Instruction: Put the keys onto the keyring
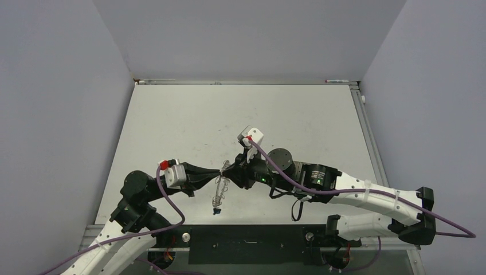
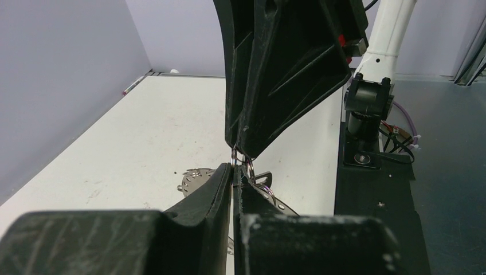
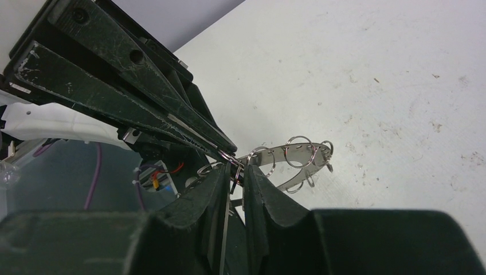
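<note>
Here the left gripper [image 1: 221, 172] is closed on a wire loop of the keyring [image 3: 293, 156], which hangs in the air between the two arms with the blue tag [image 1: 216, 211] lowest. The right gripper [image 1: 232, 169] meets it tip to tip, closing on something thin; whether this is the key I cannot tell. I judge the threading step is in hand. The next move needs a small, exact turn along the loop.

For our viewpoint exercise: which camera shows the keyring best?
Right wrist: the keyring shows its flat band and wire loops clearly. Left wrist catches only slivers past the fingers; top external shows a tiny dangling tangle.
</note>
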You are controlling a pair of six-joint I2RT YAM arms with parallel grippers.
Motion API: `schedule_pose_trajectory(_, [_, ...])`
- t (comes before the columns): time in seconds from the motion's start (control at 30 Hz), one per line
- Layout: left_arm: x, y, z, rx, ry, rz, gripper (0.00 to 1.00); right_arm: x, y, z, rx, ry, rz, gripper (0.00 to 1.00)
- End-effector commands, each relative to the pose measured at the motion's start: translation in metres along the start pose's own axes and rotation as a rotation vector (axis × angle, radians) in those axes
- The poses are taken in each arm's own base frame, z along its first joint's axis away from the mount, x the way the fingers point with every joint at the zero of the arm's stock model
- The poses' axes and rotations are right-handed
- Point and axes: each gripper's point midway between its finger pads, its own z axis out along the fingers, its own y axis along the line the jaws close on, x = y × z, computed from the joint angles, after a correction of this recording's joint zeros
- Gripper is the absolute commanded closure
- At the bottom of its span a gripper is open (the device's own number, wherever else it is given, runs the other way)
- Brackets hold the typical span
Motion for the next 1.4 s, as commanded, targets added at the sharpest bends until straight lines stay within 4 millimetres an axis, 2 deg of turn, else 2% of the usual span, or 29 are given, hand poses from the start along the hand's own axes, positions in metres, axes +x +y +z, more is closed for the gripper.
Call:
schedule_pose_trajectory(0.0, [-0.020, 0.004, -0.001, -0.018, -0.061, 0.051, 1.00, -0.014, 0.006, 0.001, -0.020, -0.028, 0.006, 0.86])
schedule_pose_trajectory(0.1, [-0.020, 0.004, -0.001, -0.019, -0.063, 0.054, 1.00, -0.013, 0.006, 0.002, -0.021, -0.022, 0.003, 0.94])
schedule_pose_trajectory(0.37, [-0.027, 0.004, -0.004, -0.028, -0.090, 0.069, 1.00, -0.017, 0.000, -0.002, -0.033, -0.060, 0.038, 0.95])
schedule_pose_trajectory(0.63, [-0.047, 0.001, -0.012, -0.047, -0.190, 0.099, 1.00, -0.021, -0.013, -0.003, -0.168, -0.145, 0.211, 0.95])
schedule_pose_trajectory(0.87, [-0.057, 0.004, -0.018, -0.079, -0.237, 0.121, 1.00, -0.015, 0.001, 0.008, -0.293, -0.148, 0.288, 0.95])
schedule_pose_trajectory(1.07, [-0.057, 0.004, -0.019, -0.081, -0.239, 0.118, 1.00, -0.014, 0.006, 0.010, -0.330, -0.156, 0.303, 0.95])
schedule_pose_trajectory(1.23, [-0.045, 0.007, -0.015, -0.080, -0.180, 0.095, 1.00, -0.019, 0.004, 0.009, -0.311, -0.153, 0.247, 0.95])
schedule_pose_trajectory(1.27, [-0.044, 0.006, -0.015, -0.073, -0.171, 0.100, 0.99, -0.019, 0.003, 0.009, -0.307, -0.149, 0.234, 0.95])
schedule_pose_trajectory(1.37, [-0.042, 0.004, -0.017, -0.068, -0.155, 0.109, 0.80, -0.019, 0.000, 0.007, -0.290, -0.133, 0.195, 0.95])
